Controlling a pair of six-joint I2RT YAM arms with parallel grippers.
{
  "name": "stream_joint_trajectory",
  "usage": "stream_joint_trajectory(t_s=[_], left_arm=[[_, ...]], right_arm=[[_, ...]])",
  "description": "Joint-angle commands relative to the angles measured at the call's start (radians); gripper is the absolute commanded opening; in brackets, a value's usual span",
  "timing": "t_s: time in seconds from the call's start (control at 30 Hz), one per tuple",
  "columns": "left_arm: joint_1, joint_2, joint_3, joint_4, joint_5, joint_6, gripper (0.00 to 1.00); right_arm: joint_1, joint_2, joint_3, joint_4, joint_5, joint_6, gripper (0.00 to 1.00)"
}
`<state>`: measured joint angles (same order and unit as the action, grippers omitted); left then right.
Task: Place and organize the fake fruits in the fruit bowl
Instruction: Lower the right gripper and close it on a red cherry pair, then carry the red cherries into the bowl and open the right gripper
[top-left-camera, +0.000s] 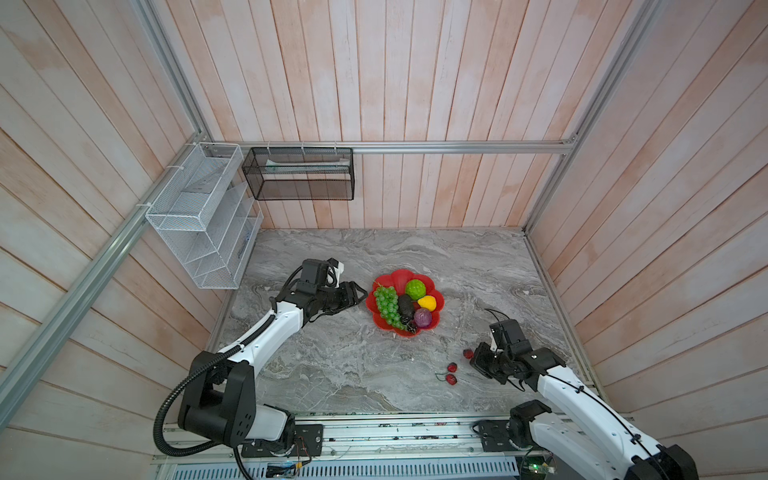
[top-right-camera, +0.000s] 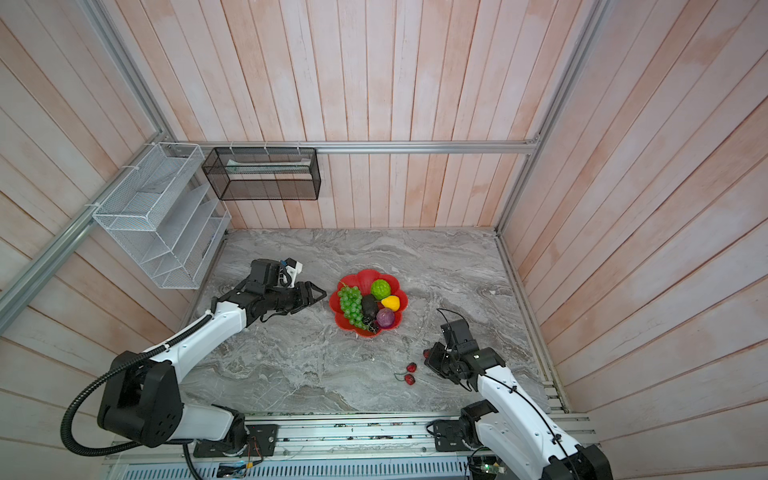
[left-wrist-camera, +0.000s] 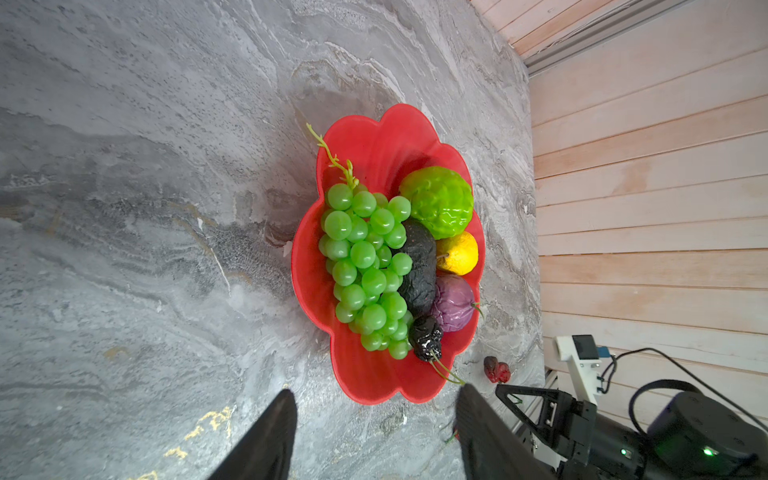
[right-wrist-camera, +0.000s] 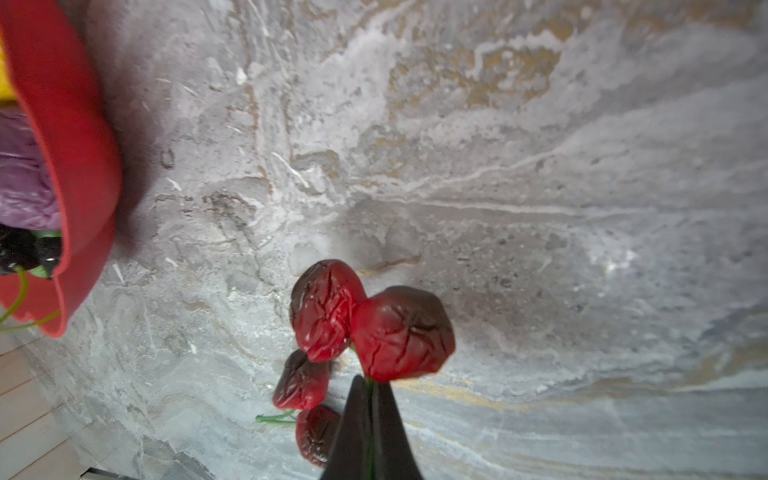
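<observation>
The left arm stretched forward with its forearm low, and the left gripper (top-left-camera: 358, 292) pointed toward the robot's right, its jaws standing well apart. The right arm bent inward and low, the right gripper (right-wrist-camera: 370, 384) pinched together on the stem of the small red berries (right-wrist-camera: 401, 332).

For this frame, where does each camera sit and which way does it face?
Both top views: high above the arm bases, looking down at the marble table with the fruit bowl mid-table; left arm and right arm show.
Left wrist: behind the open left gripper, facing the filled bowl; right arm beyond.
Right wrist: low over the table, behind the right gripper, shut on the stem of a red berry pair; bowl rim at the edge.
Shared: both wrist views catch the purple fruit and black berries.
</observation>
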<state>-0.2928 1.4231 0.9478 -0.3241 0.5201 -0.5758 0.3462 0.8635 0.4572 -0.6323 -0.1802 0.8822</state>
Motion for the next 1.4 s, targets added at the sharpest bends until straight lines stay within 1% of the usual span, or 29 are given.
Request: stream_joint_trajectory(t_s=[0.0,0.1,0.13,0.23,0.3,0.47,0.57,0.67,0.87,0.93,1.13,1.23,1.3,1.37], left_arm=[[0.006,0.012,0.017,0.011,0.020,-0.007,0.64],[0.006,0.015,0.014,0.010,0.018,-0.010,0.64],[0.006,0.016,0.011,0.010,0.017,-0.014,0.64],[0.006,0.017,0.009,0.006,0.014,-0.022,0.64],[0.006,0.018,0.012,-0.001,0.005,-0.025,0.64],[0.006,0.004,0.013,-0.011,-0.018,-0.045,0.64],[0.006,-0.014,0.010,-0.025,-0.036,-0.055,0.64],[0.006,-0.032,0.007,-0.042,-0.055,-0.061,0.64],[0.006,-0.055,0.005,-0.056,-0.080,-0.071,0.64],[0.006,-0.056,0.003,-0.056,-0.083,-0.073,0.64],[0.006,-0.041,0.018,-0.061,-0.081,-0.069,0.64],[0.006,-0.039,0.025,-0.066,-0.083,-0.067,0.64],[0.006,-0.037,0.028,-0.066,-0.083,-0.068,0.64],[0.006,-0.034,0.027,-0.063,-0.083,-0.072,0.64]], right_arm=[[-0.003,0.020,0.099,-0.048,0.031,-0.087,0.00],[-0.003,0.073,0.200,-0.053,0.018,-0.158,0.00],[0.000,0.099,0.240,-0.041,-0.006,-0.188,0.00],[0.035,0.195,0.367,-0.018,-0.040,-0.268,0.00],[0.077,0.276,0.461,-0.015,-0.054,-0.320,0.00],[0.229,0.539,0.702,-0.042,-0.103,-0.465,0.00],[0.284,0.670,0.802,-0.053,-0.147,-0.509,0.00],[0.315,0.769,0.853,-0.065,-0.178,-0.542,0.00],[0.324,0.880,0.889,-0.090,-0.183,-0.605,0.00],[0.323,0.900,0.895,-0.102,-0.186,-0.606,0.00],[0.317,0.917,0.855,-0.066,-0.178,-0.617,0.00],[0.316,0.919,0.855,-0.070,-0.143,-0.624,0.00],[0.316,0.919,0.864,-0.085,-0.125,-0.634,0.07],[0.315,0.913,0.876,-0.106,-0.103,-0.647,0.11]])
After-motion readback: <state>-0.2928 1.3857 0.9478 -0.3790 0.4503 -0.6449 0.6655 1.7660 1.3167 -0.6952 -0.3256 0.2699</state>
